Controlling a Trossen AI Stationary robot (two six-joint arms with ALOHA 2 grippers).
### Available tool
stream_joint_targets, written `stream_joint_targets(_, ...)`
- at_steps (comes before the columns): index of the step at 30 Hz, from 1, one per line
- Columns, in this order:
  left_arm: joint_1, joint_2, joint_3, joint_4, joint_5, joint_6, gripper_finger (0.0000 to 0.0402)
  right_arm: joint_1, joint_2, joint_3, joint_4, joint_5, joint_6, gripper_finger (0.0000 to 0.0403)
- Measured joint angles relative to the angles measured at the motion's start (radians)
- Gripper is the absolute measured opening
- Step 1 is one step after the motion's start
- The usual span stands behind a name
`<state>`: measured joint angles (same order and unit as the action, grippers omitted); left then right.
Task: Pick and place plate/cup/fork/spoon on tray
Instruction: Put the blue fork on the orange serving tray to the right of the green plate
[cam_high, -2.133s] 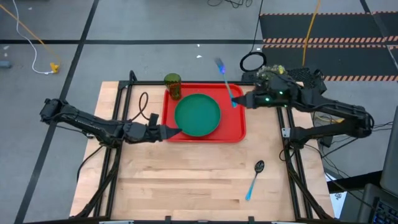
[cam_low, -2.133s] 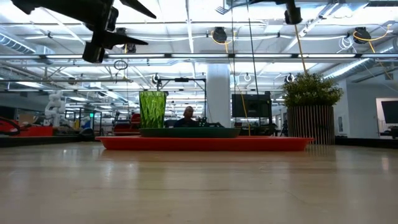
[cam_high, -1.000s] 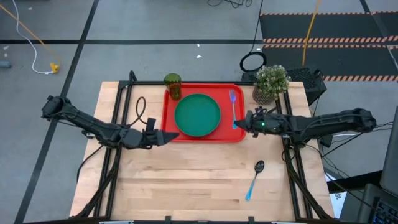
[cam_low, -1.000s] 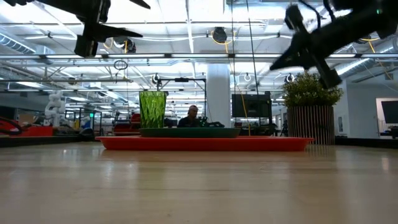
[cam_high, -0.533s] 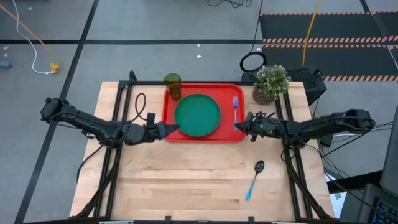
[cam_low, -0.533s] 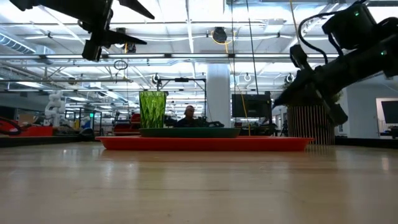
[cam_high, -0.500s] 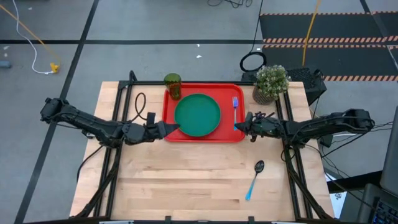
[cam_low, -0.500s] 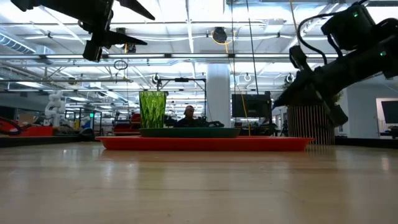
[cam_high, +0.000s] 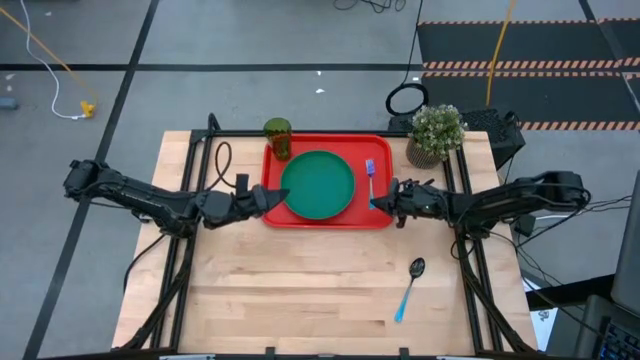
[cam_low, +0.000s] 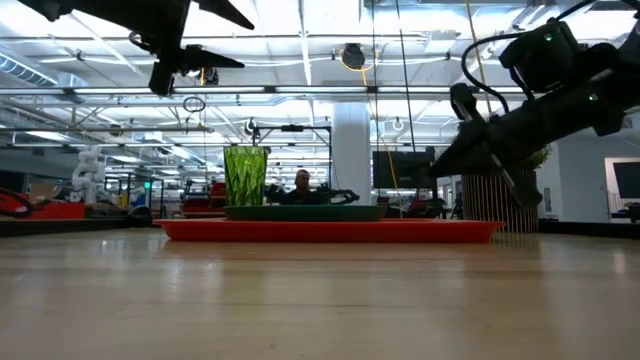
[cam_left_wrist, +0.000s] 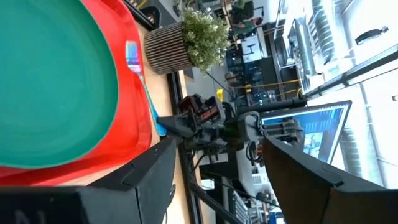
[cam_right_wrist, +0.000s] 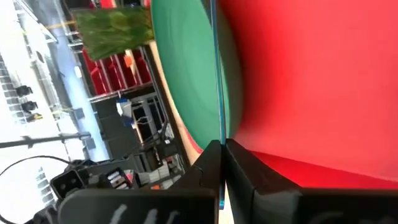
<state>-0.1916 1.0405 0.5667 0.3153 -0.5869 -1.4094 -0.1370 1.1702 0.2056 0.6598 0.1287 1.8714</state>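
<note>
From above, your tray (cam_high: 326, 217) sits at the bench's far edge, with the plate (cam_high: 318, 184) in its middle and the cup (cam_high: 278, 139) at its far left corner. Your right gripper (cam_high: 384, 203) is at the tray's right edge, fingers closed on the fork (cam_high: 370, 182), which lies over the tray just right of the plate. Your left gripper (cam_high: 272, 198) hovers at the tray's left edge. Your spoon (cam_high: 410, 288) lies on the bench, toward its near right corner, well apart from the tray.

Level with the bench, you see the cup (cam_low: 245, 177) and plate (cam_low: 305, 212) on the tray (cam_low: 330, 231).

Past your left wrist, the fingers (cam_left_wrist: 146, 169) stand wide apart, holding nothing.

Past your right wrist, the fingers (cam_right_wrist: 239, 168) pinch the fork's handle (cam_right_wrist: 217, 74).
</note>
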Motion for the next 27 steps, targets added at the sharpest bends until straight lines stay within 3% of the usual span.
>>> stream_joint_targets(6, 0.007, 0.0, 0.0, 0.005, 0.006, 0.001, 0.0241, -0.031, 0.072, 0.043, 0.006, -0.041, -0.014, 0.0)
stream_joint_targets(12, 0.007, 0.0, 0.0, 0.007, 0.01, 0.001, 0.0241, -0.086, 0.155, 0.044, 0.028, -0.158, -0.03, 0.0)
stream_joint_targets(27, 0.006, 0.0, 0.0, 0.027, 0.014, 0.042, 0.0241, -0.132, 0.222, 0.045, 0.065, -0.182, -0.033, 0.0)
